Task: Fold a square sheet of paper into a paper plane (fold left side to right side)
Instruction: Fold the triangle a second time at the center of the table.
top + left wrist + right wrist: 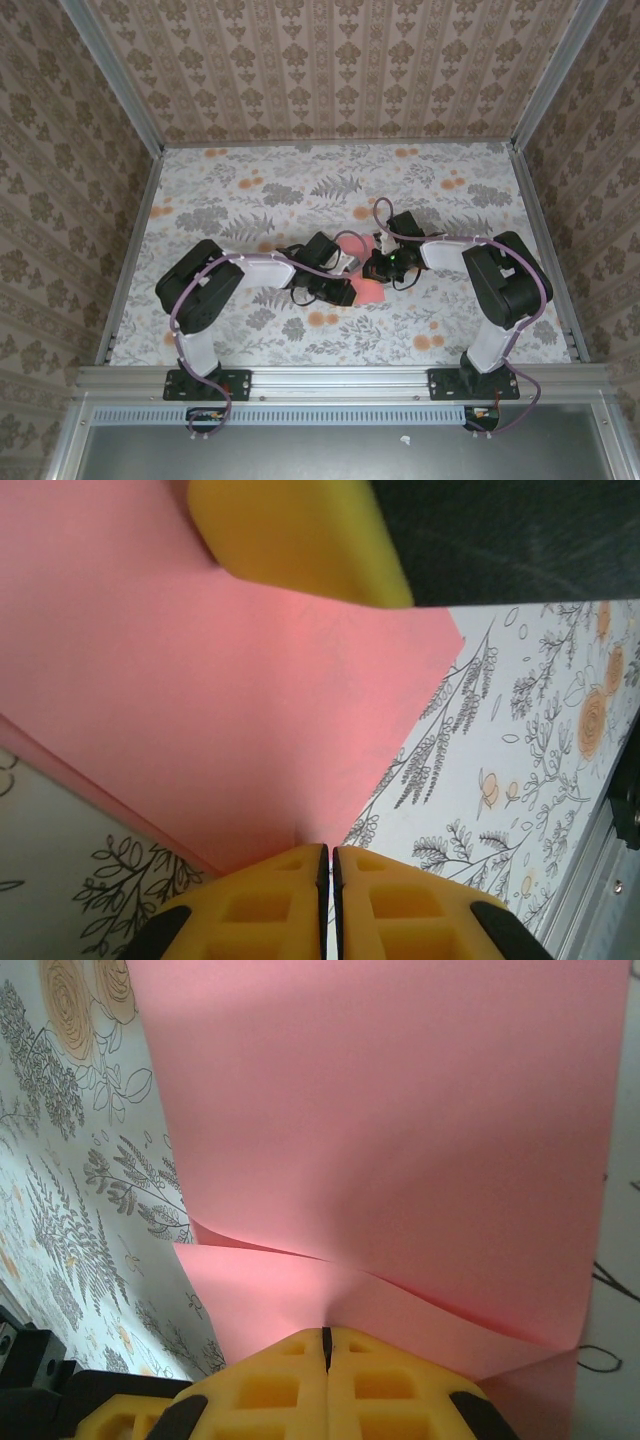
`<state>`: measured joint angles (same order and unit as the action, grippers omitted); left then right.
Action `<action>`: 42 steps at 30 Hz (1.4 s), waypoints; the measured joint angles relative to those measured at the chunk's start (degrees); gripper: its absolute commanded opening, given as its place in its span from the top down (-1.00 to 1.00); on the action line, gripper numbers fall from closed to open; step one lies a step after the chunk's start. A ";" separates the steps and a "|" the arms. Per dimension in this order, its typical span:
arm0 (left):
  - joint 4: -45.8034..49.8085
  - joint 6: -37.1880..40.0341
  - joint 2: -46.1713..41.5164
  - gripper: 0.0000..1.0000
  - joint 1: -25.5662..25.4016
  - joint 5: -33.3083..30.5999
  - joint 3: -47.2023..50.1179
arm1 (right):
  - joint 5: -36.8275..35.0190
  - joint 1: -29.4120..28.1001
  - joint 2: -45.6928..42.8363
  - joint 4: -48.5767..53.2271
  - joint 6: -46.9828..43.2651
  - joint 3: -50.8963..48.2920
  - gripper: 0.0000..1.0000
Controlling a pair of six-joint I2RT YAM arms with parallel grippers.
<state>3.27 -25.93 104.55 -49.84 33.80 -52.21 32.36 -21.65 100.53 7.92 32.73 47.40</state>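
The left gripper [328, 856] is bringing its yellow fingers nearly together at the left-hand edge of the square sheet of paper [369, 290], and the paper's margin is running straight into the seam between them, so it is evidently about to pinch that edge and nothing else. It is probably closing there to carry the left side up and across toward the right, as the fold asks. The sheet itself is sitting in the gap between the two grippers, partly lifted off the floral table [250, 200] instead of lying flat on it. It is showing as plain salmon-pink, smooth and unprinted, with one sharp corner jutting out over the leaf pattern. Seen from the right wrist, it is bowing into two layers, an upper flap curving over a lower one with a soft roll between them and no pressed crease there yet, which suggests the fold is under way but not flattened. At the sheet's right-hand side, the right gripper [326, 1338] is closing its fingers completely, with the pink layers feeding in between the pads. It is most likely anchoring that side so the paper is not sliding while the other edge is travelling over.
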 measured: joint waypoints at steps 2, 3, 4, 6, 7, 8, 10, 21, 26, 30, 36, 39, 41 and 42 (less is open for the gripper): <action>-0.04 0.00 0.09 0.75 0.00 -0.13 0.02 | -0.07 0.00 0.04 0.17 -0.02 0.15 1.00; -0.09 0.00 0.11 0.75 0.00 -0.17 0.04 | -0.07 0.00 0.09 0.24 -0.02 0.17 1.00; -0.11 -0.02 0.13 0.76 0.00 -0.20 0.07 | -0.07 0.00 0.09 0.26 -0.02 0.20 1.00; -0.17 -0.02 0.13 0.78 0.00 -0.35 0.15 | -0.07 0.00 0.09 0.28 -0.02 0.20 1.00; -0.39 -0.02 0.13 0.78 0.00 -0.46 0.31 | -0.09 0.00 0.09 0.31 -0.02 0.22 1.00; -0.59 -0.04 0.13 0.79 0.02 -0.50 0.44 | -0.09 0.00 0.11 0.37 -0.02 0.24 1.00; -1.22 -0.07 0.09 0.80 0.07 -0.50 0.83 | -0.13 0.00 0.20 0.59 -0.04 0.39 1.00; -5.88 -1.99 -2.40 0.91 0.72 -0.81 5.29 | 0.09 0.00 0.61 1.53 -0.26 1.05 1.00; -6.16 -2.84 -4.20 0.93 0.76 -0.79 7.50 | 0.26 0.00 0.79 1.90 -0.68 1.31 1.00; -5.68 -3.34 -5.60 0.94 1.09 -0.59 8.76 | 0.26 0.00 0.85 2.12 -0.92 1.44 1.00; -5.22 -4.09 -7.52 0.91 3.21 -0.07 8.50 | 0.26 0.00 0.85 2.25 -1.07 1.55 1.00; -5.09 -4.09 -7.23 0.84 3.43 0.39 6.64 | 0.26 0.00 0.90 2.49 -1.07 1.66 1.00; -5.07 -4.04 -6.49 0.82 3.32 0.74 5.22 | 0.26 0.00 0.90 2.56 -1.07 1.68 1.00; -5.07 -4.02 -5.90 0.81 3.23 0.92 4.52 | 0.26 0.00 0.90 2.56 -1.07 1.70 1.00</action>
<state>-1.80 -29.95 98.65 -46.61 34.72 -47.68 32.62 -21.65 101.43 10.48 31.66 49.10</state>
